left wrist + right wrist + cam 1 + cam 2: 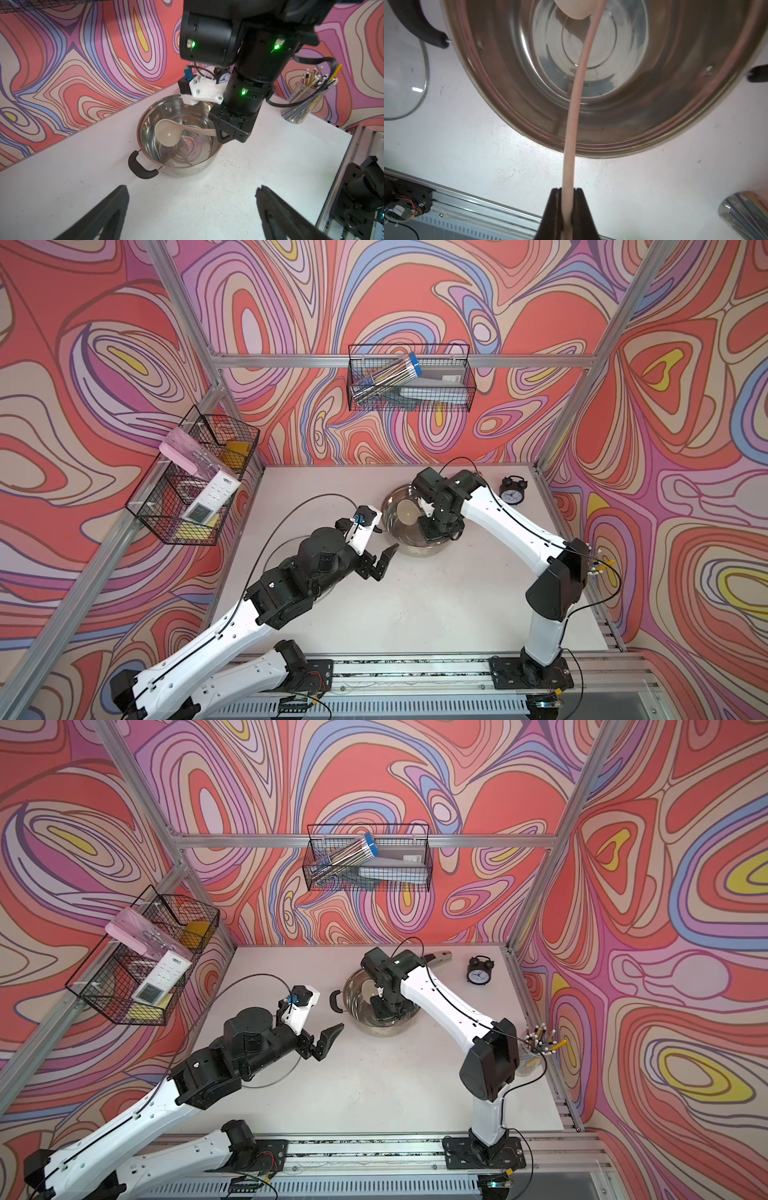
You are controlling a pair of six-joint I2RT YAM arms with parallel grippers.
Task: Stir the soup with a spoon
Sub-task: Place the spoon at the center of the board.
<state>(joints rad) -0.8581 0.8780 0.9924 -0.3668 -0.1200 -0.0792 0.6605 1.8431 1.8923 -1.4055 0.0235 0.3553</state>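
Right wrist view looks straight down the spoon point(576, 99). Its slim cream handle runs from the right gripper point(566, 190), whose jaws are clamped tight on it near the end, over the rim and into the pot point(492, 87). Held that far back, I judge, the round bowl can reach deep inside while the black fingers sit up above the rim. From the left wrist view the bowl of the spoon hangs inside the pot close to its wall, open side up; whether it touches the bottom I cannot tell. No soup shows, and the steel bottom looks bare and shiny, so the stirring would probably be dry circles. The left gripper point(191, 188) hovers over the table point(62, 187) just short of the pot, jaws spread wide and holding nothing. It is likely parked out of the way or ready to steady a handle. The glass lid point(404, 99) lies flat on the table beside the pot, off so the spoon can get in.

Count: one spoon, one pot with two black handles point(428, 34), one lid, two arms. Further out, one alarm clock point(512, 490) and one cup of pencils point(301, 108) stand on the table, well apart from the pot. Two wire baskets point(409, 377) hang on the walls.
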